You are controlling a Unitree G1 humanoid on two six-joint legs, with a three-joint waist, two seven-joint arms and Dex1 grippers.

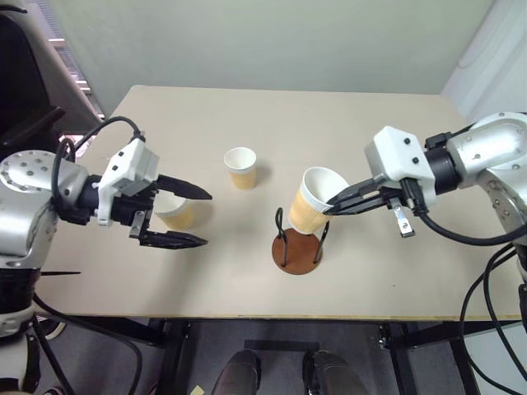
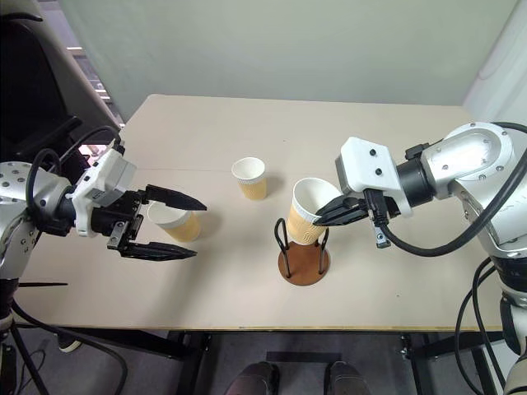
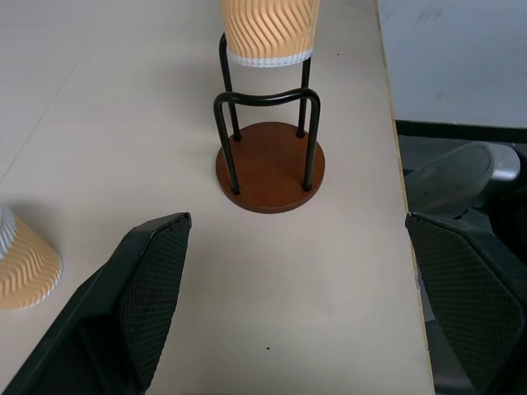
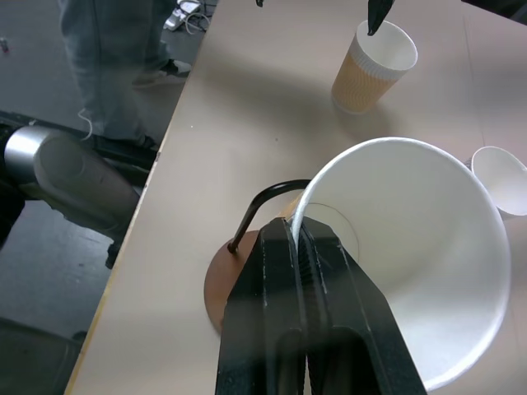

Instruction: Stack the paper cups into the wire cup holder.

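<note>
The right hand (image 1: 333, 206) is clamped on the white rim of a tan-yellow ribbed paper cup (image 1: 311, 211), one black finger inside the rim and the other outside. It holds that cup tilted, mouth turned up toward the right arm, with its bottom sitting between the tops of the two thin black wire loops of the wire cup holder (image 1: 297, 249). The cup's bottom is well above the holder's round reddish-brown disc base; whether its side touches the wires is hard to tell.

The holder stands near the front edge of the pale beige tabletop (image 1: 247, 123), about the middle.

The left hand (image 1: 185, 216) hovers over the left part of the tabletop with its two black fingers spread wide and nothing between them. A second tan-yellow paper cup (image 1: 174, 211) stands upright on the tabletop just behind those fingers, partly hidden by them. A third cup of the same kind (image 1: 241, 168) stands upright farther back, between the two hands and apart from the holder.
</note>
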